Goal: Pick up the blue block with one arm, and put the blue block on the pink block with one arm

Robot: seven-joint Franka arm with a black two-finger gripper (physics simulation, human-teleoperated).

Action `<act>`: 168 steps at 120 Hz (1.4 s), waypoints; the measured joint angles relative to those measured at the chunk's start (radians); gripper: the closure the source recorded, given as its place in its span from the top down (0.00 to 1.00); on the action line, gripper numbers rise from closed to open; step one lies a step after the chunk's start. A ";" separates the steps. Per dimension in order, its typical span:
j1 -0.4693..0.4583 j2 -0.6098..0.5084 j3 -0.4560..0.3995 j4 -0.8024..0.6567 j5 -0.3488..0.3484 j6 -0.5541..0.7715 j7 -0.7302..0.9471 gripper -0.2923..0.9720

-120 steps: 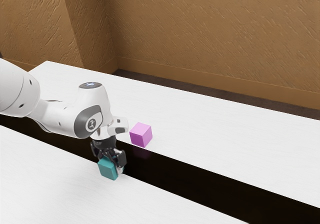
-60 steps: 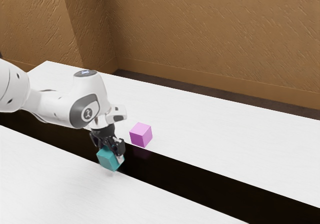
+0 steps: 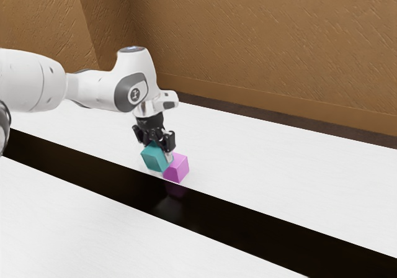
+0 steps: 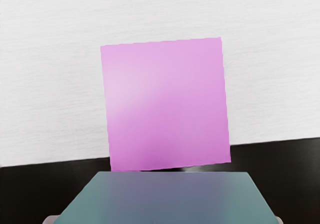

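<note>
Blue block (image 3: 153, 158), more teal than blue in these renders, sits clamped between your gripper's (image 3: 156, 146) two black fingers, which press on it from opposite sides. You hold it clear of the table, tilted so that one corner points downward. In the wrist view the same block (image 4: 162, 199) shows as a blurred teal slab right under your hand.

Just past it lies the pink block (image 4: 165, 104), seen from above, its top face bare and slightly turned against the held block's edge. In the exterior view the pink block (image 3: 176, 168) stands just beside the blue one, toward the exterior view's right and a little lower; the two meet in that view, though you cannot tell whether they touch. The blue block is not over the pink one.

The pink block rests on the far white table (image 3: 279, 160), close to its near edge, where a dark gap (image 3: 87, 163) separates it from a second white surface (image 3: 74, 228). Your white arm (image 3: 93, 89) comes in from the exterior view's left, with a brown textured wall (image 3: 267, 36) behind.
</note>
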 joint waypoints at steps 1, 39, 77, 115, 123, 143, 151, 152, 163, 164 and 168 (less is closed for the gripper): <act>0.000 0.006 0.000 0.009 0.001 -0.006 0.000 0.54; -0.004 0.187 -0.010 0.299 0.049 -0.218 -0.013 0.54; -0.044 0.246 -0.011 0.422 0.059 -0.330 -0.040 0.54; -0.046 0.315 -0.002 0.531 0.081 -0.373 -0.058 0.54; -0.046 0.331 -0.001 0.553 0.084 -0.380 -0.060 0.54; -0.046 0.341 0.000 0.566 0.086 -0.390 -0.065 0.54; -0.046 0.343 0.000 0.567 0.086 -0.391 -0.067 0.54; -0.046 0.344 0.000 0.567 0.086 -0.391 -0.067 0.54; -0.046 0.347 0.000 0.567 0.086 -0.392 -0.069 0.54; -0.046 0.347 0.000 0.567 0.086 -0.392 -0.069 0.54; -0.046 0.348 0.000 0.567 0.086 -0.392 -0.070 0.54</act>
